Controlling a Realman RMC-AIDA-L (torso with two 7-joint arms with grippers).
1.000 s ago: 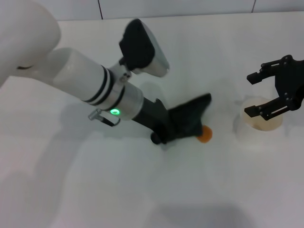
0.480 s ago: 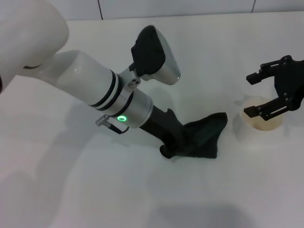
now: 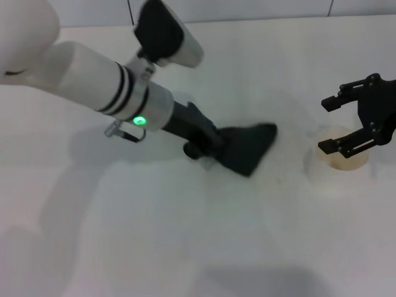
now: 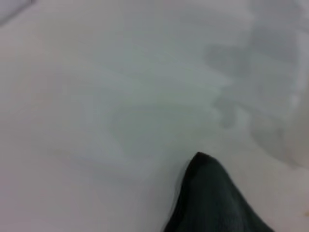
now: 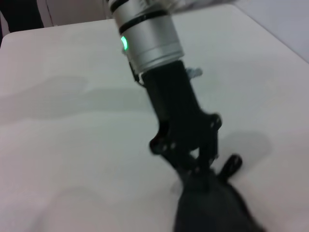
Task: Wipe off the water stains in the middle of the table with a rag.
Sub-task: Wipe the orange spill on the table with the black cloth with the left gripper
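Glossy white table (image 3: 185, 247), left end effector (image 3: 218, 150) clamped on dark rag (image 3: 247, 147); right end effector (image 3: 346, 120) spread, empty.

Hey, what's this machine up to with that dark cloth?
It is wiping the white table. The left gripper holds the dark rag and presses it flat on the tabletop near the middle. Only a faint orange trace shows now; the rest may be under the rag or already wiped up. The right gripper hangs with its jaws open above a white paper cup, taking no part.
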